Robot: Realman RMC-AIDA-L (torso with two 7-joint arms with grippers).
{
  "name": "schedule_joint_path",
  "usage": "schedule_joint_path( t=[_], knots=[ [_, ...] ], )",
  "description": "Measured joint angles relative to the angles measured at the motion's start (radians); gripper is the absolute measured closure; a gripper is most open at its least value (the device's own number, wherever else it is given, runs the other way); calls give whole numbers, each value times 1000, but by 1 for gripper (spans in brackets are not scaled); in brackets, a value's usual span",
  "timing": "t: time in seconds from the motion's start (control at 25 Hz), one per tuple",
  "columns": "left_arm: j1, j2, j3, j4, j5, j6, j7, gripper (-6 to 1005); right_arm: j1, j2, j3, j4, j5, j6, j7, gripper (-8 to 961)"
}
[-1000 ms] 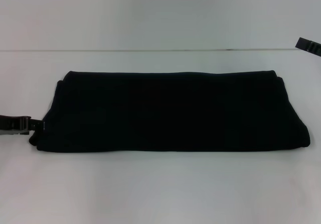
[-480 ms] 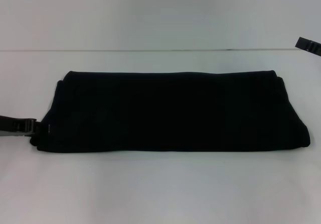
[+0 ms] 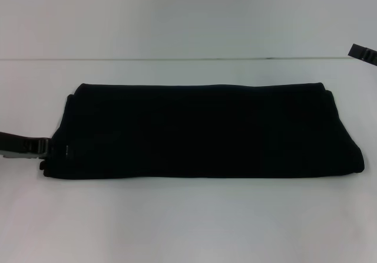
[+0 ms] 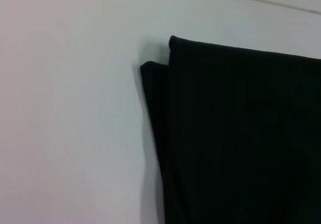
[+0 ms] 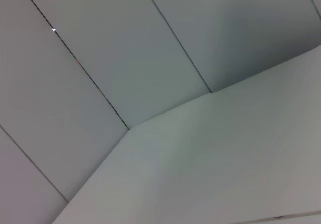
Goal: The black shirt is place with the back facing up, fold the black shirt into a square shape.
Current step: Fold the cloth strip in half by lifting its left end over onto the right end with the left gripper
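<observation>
Already folded into a long band mid-table, the black shirt (image 3: 200, 130) looks soft and limp; best pinched at its nine-o'clock end, where the left gripper (image 3: 42, 148) sits, grip undeterminable.

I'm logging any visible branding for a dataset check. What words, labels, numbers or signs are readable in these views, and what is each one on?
No readable text in any view.
The black shirt is plain, with no print; a tiny pale speck on the left end effector's fingertip is too small to read.
The white table and the right end effector show no markings.
</observation>
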Motion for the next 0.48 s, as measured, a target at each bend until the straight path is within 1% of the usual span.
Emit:
schedule_joint_path(
  t=[0.32, 0.48],
  knots=[
    [-14, 0, 3, -1, -28, 31, 16, 368, -2, 0, 0, 1, 0, 2, -1, 220],
    [-19, -5, 9, -2, -30, 35, 16, 368, -2, 0, 0, 2, 0, 4, -3, 220]
  ],
)
